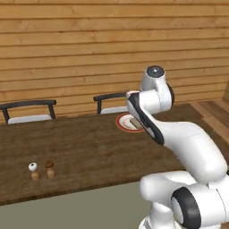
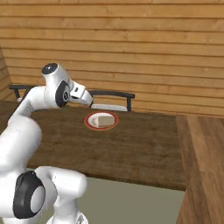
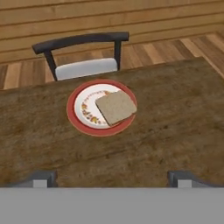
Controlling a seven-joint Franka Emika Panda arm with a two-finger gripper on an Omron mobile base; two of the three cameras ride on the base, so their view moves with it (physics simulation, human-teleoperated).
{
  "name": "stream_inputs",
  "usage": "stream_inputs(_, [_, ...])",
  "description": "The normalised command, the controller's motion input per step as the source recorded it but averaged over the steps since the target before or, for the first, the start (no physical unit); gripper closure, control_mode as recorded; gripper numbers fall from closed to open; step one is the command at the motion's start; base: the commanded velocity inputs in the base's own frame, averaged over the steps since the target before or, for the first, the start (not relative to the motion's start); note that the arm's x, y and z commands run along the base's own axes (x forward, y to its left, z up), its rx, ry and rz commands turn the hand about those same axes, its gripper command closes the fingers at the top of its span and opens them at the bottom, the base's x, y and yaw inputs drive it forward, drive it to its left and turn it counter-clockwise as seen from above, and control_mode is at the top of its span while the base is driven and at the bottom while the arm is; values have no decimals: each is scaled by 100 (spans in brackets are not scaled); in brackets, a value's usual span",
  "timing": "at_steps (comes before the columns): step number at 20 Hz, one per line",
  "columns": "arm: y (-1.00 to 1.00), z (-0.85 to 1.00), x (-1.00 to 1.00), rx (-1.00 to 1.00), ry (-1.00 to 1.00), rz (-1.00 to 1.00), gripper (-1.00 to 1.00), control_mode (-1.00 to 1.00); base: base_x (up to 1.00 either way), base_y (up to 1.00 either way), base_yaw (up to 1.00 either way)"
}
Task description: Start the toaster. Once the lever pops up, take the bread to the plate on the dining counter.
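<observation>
Bread [image 3: 116, 106] sits flat on plate [image 3: 83, 122], ahead of & below our gripper [image 3: 112, 178]. Jaws spread wide, holding nothing; slice overhangs the rim a bit. We judge the drop done.

The dining counter [image 3: 175, 131] at the frame's centre is dark, matt, grained wood. The plate [image 3: 81, 120] looks smooth, glazed ceramic; the bread [image 3: 116, 107] looks rough, matt.

Two small shakers stand side by side near the front left of the wood top: white-capped shaker [image 1: 33, 170], brown-capped shaker [image 1: 49, 169]. Two dark-backed chairs with pale seats sit behind the far edge, left chair [image 1: 29, 111] and right chair [image 3: 83, 54]. Horizontal plank wall [image 2: 131, 48] behind.
</observation>
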Motion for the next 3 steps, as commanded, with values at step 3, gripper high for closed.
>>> stream_inputs(3, [-17,34,-100,0,-1,-2,-100,-100,0,0,0])
